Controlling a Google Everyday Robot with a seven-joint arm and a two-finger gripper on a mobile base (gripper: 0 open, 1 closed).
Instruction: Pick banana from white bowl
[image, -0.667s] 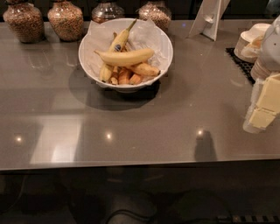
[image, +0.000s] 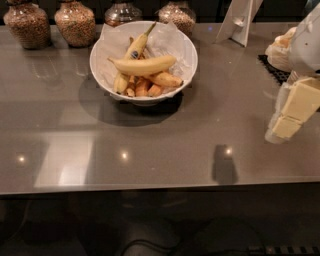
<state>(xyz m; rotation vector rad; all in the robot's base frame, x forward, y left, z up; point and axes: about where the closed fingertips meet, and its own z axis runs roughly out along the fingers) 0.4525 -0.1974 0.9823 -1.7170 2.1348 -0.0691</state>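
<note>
Change since earlier frame: minor only. The gripper (image: 292, 112) sits marginally higher and further left at the right edge of the view, and nothing in the bowl has shifted.
Table (image: 160, 150): grey, glossy top that carries everything listed below.
White bowl (image: 94, 64): upright at the rear centre of the table, lined with crinkled paper, in front of a row of jars (image: 75, 22).
Gripper: above the right side of the table, well apart from the bowl and touching nothing in it. It is fully open.
Banana (image: 145, 65): lying crosswise on top of the bowl's contents, pointed stem to the left, fully exposed.
Sticker banana (image: 131, 55): slimmer, running rearward underneath the target.
Orange-brown pieces (image: 150, 85): under the target at the front of the bowl.
Progress: judged to be at the approach stage. Nothing is grasped or lifted.
Outstanding: travel to the bowl, descent, grasp, and lift clear.
</note>
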